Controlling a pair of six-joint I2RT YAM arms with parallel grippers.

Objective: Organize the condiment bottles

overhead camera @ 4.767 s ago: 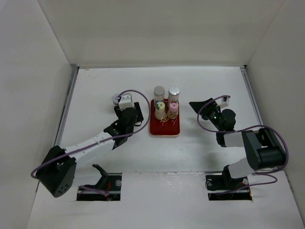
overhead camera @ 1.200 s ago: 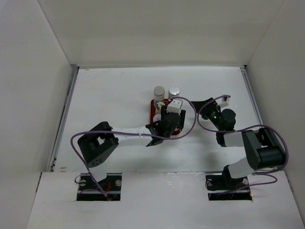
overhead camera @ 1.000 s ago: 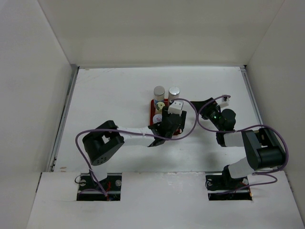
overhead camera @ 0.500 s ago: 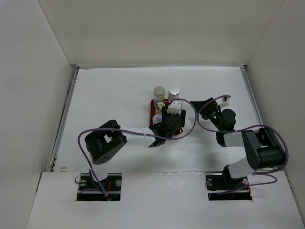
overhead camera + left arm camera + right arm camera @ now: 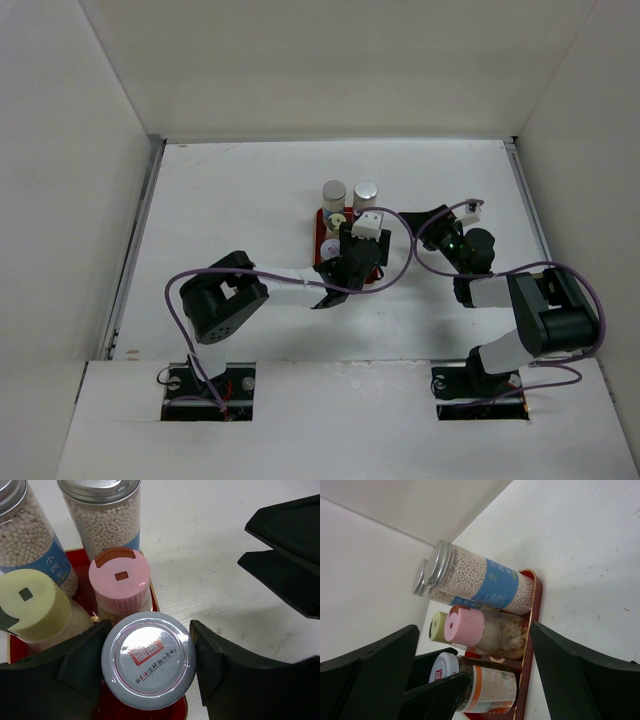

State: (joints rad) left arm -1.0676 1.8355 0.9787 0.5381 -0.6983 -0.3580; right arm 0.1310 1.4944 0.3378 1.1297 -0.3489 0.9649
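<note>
Swung over the tray (image 5: 154,598), left claw (image 5: 148,669) straddles white-lidded jar (image 5: 148,657).

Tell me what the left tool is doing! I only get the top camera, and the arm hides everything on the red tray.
Observer: The left tool is open around a jar with a whitish lid, one finger on each side.
Operator: Does it have a sticker?
Observer: Yes. The right wrist camera shows an orange label around its body.
Operator: What's hiding behind it?
Observer: A pink-lidded jar stands right behind it.
Operator: And what's inside the two with silver caps?
Observer: The silver-capped jars hold small whitish round grains and wear blue labels.
</note>
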